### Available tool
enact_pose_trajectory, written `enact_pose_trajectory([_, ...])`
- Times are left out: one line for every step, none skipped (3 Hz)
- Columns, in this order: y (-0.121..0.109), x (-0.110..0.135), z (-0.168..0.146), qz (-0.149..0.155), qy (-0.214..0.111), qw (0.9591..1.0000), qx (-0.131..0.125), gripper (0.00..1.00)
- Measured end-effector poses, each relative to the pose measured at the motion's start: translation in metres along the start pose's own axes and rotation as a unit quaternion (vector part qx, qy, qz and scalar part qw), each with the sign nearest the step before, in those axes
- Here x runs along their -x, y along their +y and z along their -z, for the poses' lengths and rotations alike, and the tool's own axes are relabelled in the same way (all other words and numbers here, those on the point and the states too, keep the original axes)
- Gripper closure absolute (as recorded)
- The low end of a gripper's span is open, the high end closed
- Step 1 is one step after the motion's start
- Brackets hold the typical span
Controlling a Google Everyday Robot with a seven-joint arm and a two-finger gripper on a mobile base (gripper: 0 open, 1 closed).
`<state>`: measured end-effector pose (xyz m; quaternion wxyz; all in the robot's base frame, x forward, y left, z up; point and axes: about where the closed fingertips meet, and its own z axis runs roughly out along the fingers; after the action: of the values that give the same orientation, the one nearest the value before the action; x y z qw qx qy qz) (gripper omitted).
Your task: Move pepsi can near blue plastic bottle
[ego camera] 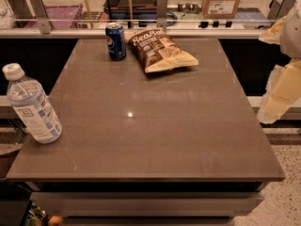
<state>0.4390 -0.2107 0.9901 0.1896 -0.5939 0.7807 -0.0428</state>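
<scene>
So the pepsi can (115,41) is standing upright at the far edge of the worktop (155,135), toward the far-left corner. A brown snack bag (160,51) is lying flat just beside it on the right; honestly can't tell if the two touch. The blue plastic bottle (32,105) is well apart from the can, standing right at the left edge, down toward the near-left corner, white cap up. The pincer (280,95) hangs off past the right edge, not over the worktop and nowhere near the can. Can't tell whether it's released or clenched, since only pale arm parts show there.
</scene>
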Motion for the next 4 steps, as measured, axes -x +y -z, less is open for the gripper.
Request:
enact_pose_trajectory([-0.001, 0.009, 0.003, -0.016, -0.027, 0.9995, -0.009, 0.00])
enact_pose_trajectory([-0.006, 0.011, 0.004, -0.044, -0.078, 0.9957, -0.025, 0.00])
enact_pose_trajectory([-0.012, 0.020, 0.001, -0.079, -0.141, 0.9856, -0.049, 0.00])
enact_pose_trajectory([-0.025, 0.032, -0.005, -0.120, -0.187, 0.9715, -0.082, 0.00])
